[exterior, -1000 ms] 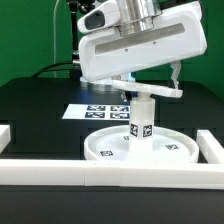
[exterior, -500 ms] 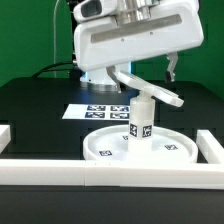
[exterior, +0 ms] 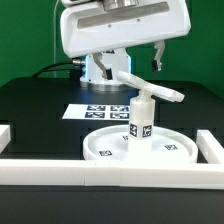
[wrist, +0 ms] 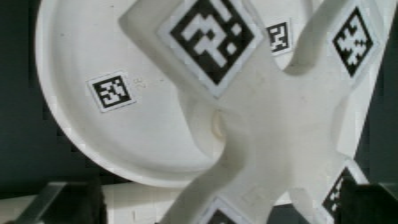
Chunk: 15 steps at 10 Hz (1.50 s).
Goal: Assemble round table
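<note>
The large rimmed round disc [exterior: 105, 148] lies flat on the black table. The short thick cylinder leg [exterior: 141, 122] stands upright at its middle. The small cross-shaped foot [exterior: 150, 87] rests tilted on top of the leg. My gripper [exterior: 144, 60] hangs just above the foot with its fingers apart, holding nothing. In the wrist view the foot [wrist: 267, 110] fills the middle, seen from close above, with the disc [wrist: 98, 130] beneath it. The leg is hidden under the foot there.
The marker board [exterior: 92, 110] lies flat behind the disc. Long white border bars run along the front [exterior: 110, 172], at the exterior view's left [exterior: 5, 133] and at its right [exterior: 212, 146].
The arm has risen and shifted toward the exterior view's left, away from the foot. The foot stays tilted on top of the leg; disc and leg have not moved.
</note>
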Tool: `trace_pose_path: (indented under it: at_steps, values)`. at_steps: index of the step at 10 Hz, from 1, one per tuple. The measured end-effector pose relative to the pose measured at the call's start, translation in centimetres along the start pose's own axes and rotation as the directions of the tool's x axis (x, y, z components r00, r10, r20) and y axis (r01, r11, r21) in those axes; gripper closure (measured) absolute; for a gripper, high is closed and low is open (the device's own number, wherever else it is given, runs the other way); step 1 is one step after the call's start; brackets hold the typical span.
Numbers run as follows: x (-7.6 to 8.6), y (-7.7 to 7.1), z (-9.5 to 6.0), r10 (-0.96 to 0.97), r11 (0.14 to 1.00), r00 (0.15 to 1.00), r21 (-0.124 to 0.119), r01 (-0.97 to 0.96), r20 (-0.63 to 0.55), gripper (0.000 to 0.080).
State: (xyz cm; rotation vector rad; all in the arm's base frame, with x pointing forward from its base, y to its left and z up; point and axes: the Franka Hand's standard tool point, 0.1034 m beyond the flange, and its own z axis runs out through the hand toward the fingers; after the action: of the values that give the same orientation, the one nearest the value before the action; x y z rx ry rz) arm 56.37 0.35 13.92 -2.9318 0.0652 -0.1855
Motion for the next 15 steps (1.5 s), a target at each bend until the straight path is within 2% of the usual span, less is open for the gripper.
trace_pose_path:
  at_steps: [6, 9, 10, 13, 14, 15]
  values:
    - [-0.1, 0.2, 0.2, 0.013, 1.0, 1.0, -0.002, -0.013, 0.003, 0.015]
    - [-1.7, 0.4, -2.1, 0.206, 0.978, 0.978, -0.019, -0.207, -0.044, 0.015]
    - [-2.1, 0.4, -2.3, 0.212, 0.977, 0.976, -0.017, -0.213, -0.042, 0.015]
    - [-2.3, 0.4, -2.1, 0.212, 0.977, 0.977, -0.014, -0.212, -0.018, 0.015]
    - [-2.2, 0.4, -2.1, 0.248, 0.968, 0.969, -0.023, -0.248, -0.021, 0.015]
    - [-1.9, 0.2, -2.2, 0.306, 0.949, 0.95, -0.06, -0.31, -0.068, 0.015]
